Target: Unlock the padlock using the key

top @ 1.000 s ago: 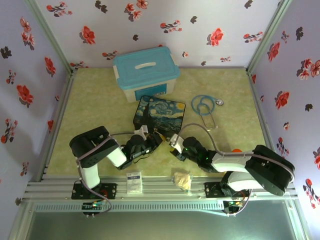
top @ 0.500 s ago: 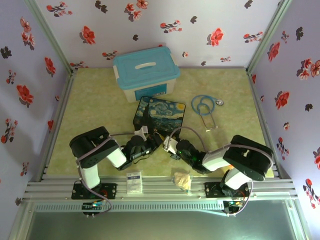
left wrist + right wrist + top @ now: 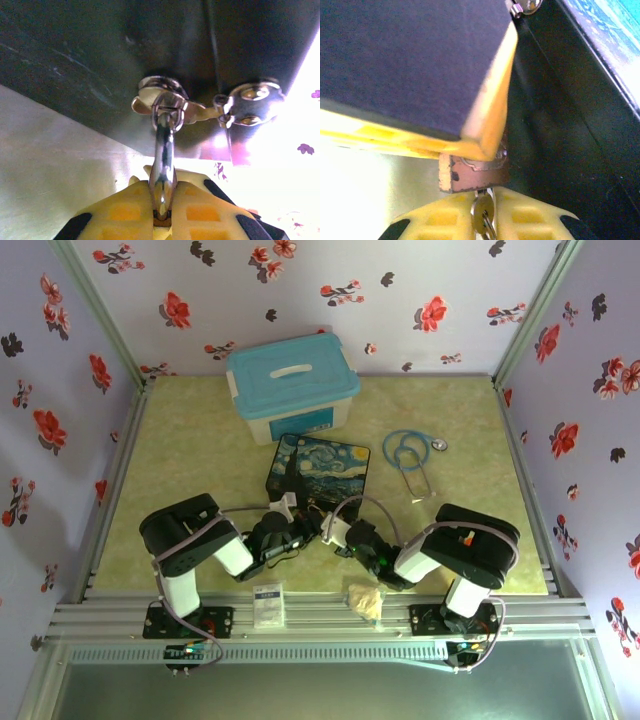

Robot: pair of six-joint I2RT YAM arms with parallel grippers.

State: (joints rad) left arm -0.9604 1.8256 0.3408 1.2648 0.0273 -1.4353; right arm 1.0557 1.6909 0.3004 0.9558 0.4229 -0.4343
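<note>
Right hand [image 3: 483, 202] has just closed. Its fingers now pinch the key [image 3: 481, 216], which sits in the underside of the padlock [image 3: 472, 176], directly ahead of the fingertips.

Judgement: the key is seated and gripped, so turning comes next. The lock is not yet open.

Left hand [image 3: 162, 215] is clamped on the shackle [image 3: 164, 150], which hangs through the box clasp [image 3: 167, 100] just beyond its fingertips.

Versus a second ago: the right fingers stood partly apart and the right arm lay stretched out sideways. It is now folded in close beside the left hand.
</note>
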